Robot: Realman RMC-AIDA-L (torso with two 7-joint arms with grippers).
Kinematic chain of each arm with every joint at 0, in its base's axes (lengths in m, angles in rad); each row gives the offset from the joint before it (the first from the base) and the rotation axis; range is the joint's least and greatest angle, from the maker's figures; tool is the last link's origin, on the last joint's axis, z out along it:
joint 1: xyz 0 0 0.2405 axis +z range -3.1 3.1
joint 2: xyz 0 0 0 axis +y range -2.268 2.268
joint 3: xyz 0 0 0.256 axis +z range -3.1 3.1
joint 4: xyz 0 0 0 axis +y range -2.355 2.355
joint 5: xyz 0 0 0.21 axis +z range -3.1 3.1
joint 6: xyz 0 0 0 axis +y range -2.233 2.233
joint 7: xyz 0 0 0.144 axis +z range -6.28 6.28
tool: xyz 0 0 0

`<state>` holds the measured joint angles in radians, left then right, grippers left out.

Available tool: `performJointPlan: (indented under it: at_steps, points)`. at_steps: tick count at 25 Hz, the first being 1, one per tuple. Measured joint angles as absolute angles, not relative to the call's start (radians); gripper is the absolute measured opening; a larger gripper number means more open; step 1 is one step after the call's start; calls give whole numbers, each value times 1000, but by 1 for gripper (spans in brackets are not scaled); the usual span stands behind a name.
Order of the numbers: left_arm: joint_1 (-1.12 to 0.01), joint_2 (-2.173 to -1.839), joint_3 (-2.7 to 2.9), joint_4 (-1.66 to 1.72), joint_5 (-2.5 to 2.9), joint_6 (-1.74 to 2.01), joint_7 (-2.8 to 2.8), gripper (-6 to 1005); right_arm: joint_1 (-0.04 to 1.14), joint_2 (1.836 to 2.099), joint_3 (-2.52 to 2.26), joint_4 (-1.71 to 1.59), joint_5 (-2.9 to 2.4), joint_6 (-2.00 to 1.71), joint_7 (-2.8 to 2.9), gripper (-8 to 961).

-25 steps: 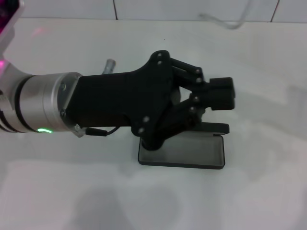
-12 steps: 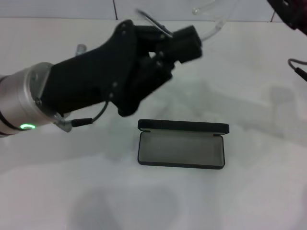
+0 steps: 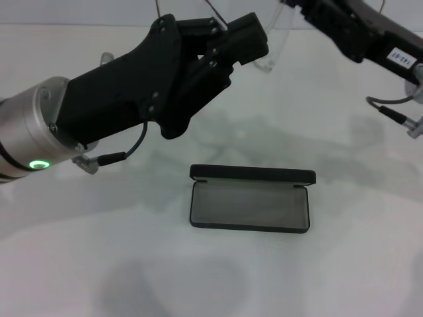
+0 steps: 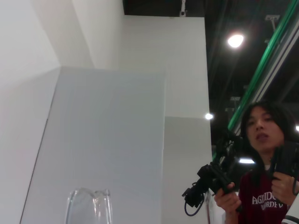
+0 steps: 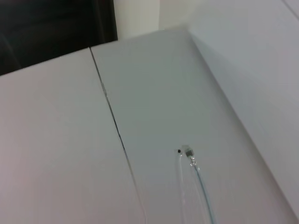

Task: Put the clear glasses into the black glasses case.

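We hold the clear glasses (image 3: 274, 46) aloft between left gripper (image 3: 241, 36) and right gripper (image 3: 310, 10) (grips unclear); next, lower them into the open black glasses case (image 3: 250, 198).

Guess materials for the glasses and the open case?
Clear glasses: likely colourless transparent plastic, glossy; the wall shows straight through the lens and thin arm. They're up between the left gripper and right gripper.

Black glasses case: rigid shell, probably plastic or a leatherette wrap, matte black with no sharp glints. Its grey lining looks soft and dull, possibly felt.
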<state>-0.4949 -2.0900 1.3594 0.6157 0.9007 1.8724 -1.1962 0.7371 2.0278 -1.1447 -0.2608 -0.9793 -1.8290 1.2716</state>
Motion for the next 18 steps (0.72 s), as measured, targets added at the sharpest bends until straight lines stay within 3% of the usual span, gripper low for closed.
performJointPlan:
  at_steps: [18]
  points:
    - [-497, -2087, 1344, 604, 902, 1848, -1190, 72, 782, 2028, -1311, -291, -977, -1813, 1272, 83]
